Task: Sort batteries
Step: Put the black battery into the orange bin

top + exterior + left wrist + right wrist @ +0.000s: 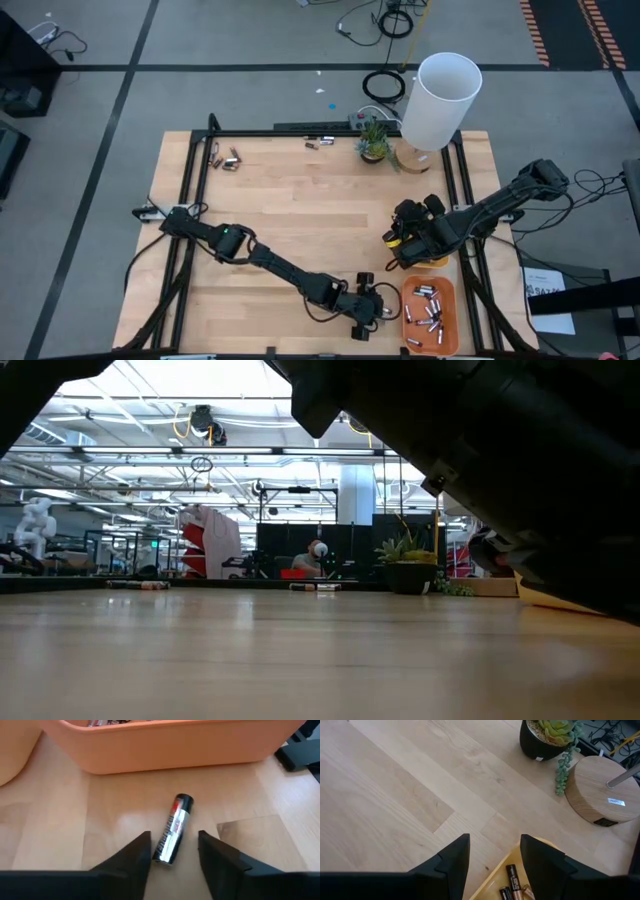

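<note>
A silvery battery point(172, 832) with a black and red end lies flat on the wood table just short of the orange tray point(175, 750). My left gripper point(175, 836) is open and low, one finger on either side of the battery's near end, with a gap on each side. In the high view my left gripper point(385, 308) sits beside the orange tray point(447, 320), which holds several silvery batteries point(428, 310). My right gripper point(495, 839) is open above the corner of the yellow tray point(492, 882), where dark batteries point(512, 881) lie.
Loose batteries point(230, 158) and others point(320, 143) lie near the table's far edge. A potted plant point(373, 140) and a lamp with a white shade point(440, 100) on a round wooden base point(600, 790) stand at the far right. The table's middle is bare wood.
</note>
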You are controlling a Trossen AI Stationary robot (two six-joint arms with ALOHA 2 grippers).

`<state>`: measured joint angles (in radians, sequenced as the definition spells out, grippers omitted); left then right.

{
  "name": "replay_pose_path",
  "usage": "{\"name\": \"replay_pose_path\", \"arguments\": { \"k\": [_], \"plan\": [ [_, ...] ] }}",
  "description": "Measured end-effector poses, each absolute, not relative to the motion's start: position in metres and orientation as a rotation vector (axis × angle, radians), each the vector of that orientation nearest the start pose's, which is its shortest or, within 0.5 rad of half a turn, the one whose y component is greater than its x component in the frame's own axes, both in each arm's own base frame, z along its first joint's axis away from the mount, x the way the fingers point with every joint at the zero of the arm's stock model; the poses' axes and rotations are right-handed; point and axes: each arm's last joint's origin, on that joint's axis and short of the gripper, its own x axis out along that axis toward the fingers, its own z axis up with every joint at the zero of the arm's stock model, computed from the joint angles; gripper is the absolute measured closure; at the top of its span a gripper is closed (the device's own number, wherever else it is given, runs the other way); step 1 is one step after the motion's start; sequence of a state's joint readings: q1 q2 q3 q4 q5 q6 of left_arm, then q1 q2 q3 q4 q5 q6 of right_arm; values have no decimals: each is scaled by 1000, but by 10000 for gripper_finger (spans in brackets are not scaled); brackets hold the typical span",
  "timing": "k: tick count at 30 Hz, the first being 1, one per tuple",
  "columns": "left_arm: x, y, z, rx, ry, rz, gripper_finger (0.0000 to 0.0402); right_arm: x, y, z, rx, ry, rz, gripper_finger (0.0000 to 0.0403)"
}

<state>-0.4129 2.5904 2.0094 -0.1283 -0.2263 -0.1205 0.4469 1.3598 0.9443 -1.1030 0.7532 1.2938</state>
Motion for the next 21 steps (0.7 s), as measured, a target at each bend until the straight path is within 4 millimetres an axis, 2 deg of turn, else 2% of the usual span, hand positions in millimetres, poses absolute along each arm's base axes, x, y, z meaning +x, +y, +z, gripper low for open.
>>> {"name": "replay_pose_path", "arguments": {
  "k": [7,17,21],
  "plan": [
    [511,-216,93,123,689,-121,346,205,76,229,264,825,-922,236],
    [513,-210,93,140,680,-59,346,205,76,229,266,824,-921,236],
    [512,-210,99,157,673,-34,346,205,77,229,264,826,-919,236]
  ]
}}
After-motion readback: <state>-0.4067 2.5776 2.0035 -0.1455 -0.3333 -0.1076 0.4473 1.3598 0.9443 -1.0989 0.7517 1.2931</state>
